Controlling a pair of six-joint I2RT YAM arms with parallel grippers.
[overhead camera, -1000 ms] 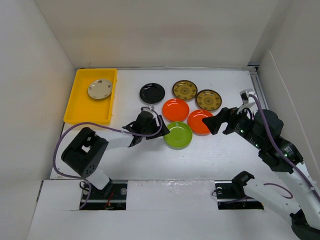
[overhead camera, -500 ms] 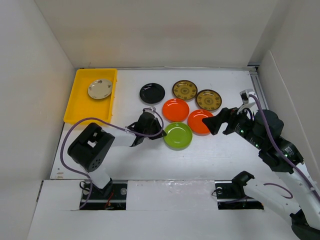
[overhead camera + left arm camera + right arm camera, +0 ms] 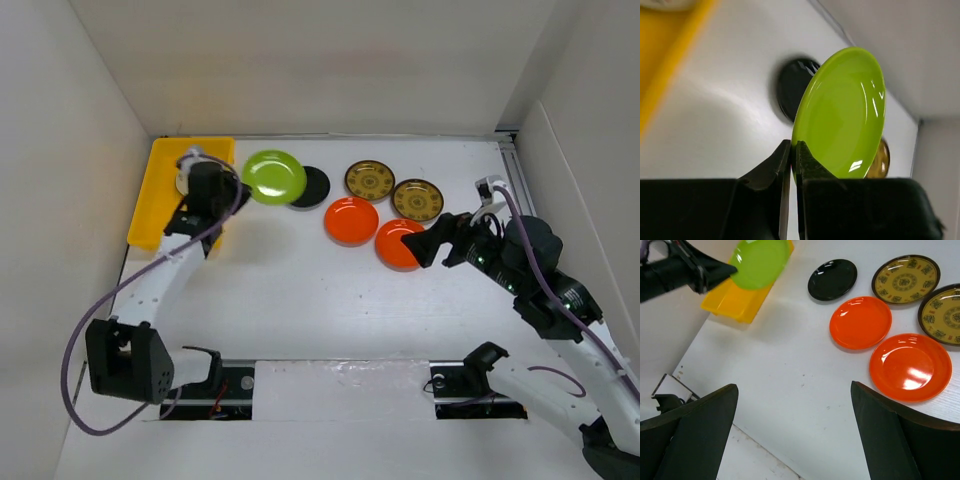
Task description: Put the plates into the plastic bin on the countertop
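My left gripper is shut on the rim of the lime green plate and holds it tilted in the air beside the yellow plastic bin, over the black plate. In the left wrist view the fingers pinch the green plate's edge. Two orange plates and two olive-gold plates lie on the countertop. My right gripper hovers open by the nearer orange plate, with nothing between its fingers.
White walls close in the table on the left, back and right. The bin lies in the back left corner. The left arm hides most of the bin's inside in the top view. The table's front edge lies well in front of the right gripper.
The left gripper shut on the green plate at the table's middle, lifted it and swung it back and left to the bin. The right arm barely moved.
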